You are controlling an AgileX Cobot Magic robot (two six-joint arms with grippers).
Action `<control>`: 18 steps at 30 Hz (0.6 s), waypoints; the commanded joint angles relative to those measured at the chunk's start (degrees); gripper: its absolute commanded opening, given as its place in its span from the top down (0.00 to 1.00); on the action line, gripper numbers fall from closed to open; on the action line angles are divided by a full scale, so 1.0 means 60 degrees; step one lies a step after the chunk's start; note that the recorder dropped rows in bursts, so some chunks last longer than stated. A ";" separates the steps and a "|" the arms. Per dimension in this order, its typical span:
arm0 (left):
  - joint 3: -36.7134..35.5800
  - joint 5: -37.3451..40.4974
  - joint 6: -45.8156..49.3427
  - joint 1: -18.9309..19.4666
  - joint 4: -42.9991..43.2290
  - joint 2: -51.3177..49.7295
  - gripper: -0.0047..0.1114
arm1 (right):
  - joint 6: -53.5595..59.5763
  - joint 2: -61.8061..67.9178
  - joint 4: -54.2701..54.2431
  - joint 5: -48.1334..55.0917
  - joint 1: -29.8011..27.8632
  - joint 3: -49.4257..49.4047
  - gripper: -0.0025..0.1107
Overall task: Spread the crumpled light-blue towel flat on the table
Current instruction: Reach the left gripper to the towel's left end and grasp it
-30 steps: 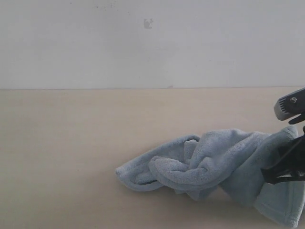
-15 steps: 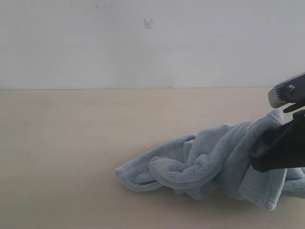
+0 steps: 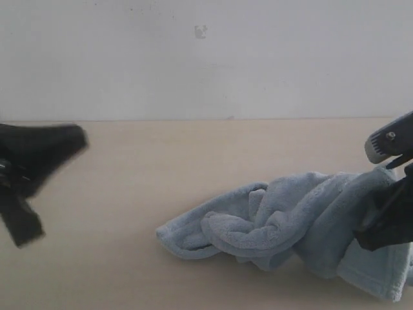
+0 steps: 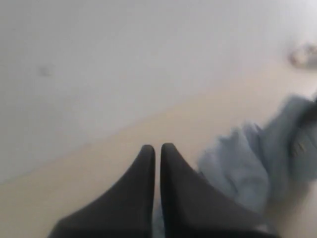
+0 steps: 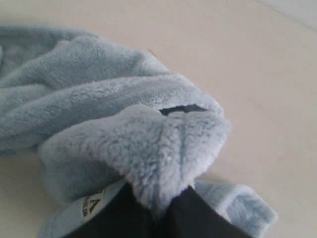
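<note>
You are seeing the towel [image 3: 284, 216] lying near the right edge of the table [image 3: 161, 161], right gripper [image 5: 158, 213] at its right end, left gripper [image 4: 157, 151] hovering over the left edge.

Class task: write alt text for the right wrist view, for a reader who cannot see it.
The right gripper pinches a raised fold of the crumpled light-blue towel. A small white tag shows on the towel's edge nearby; the beige table lies beyond.
</note>
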State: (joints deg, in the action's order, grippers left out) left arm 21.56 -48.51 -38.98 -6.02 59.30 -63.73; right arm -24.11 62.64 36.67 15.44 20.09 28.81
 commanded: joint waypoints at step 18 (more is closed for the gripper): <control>0.4419 0.0201 0.0149 -0.1989 0.5108 -0.7833 0.66 | -0.0257 -0.0011 0.0434 0.2037 -0.0022 -0.0017 0.98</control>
State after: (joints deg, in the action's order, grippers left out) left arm 46.86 -51.40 -39.15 -17.63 88.81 -108.44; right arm -25.13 62.64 39.30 28.41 20.09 28.81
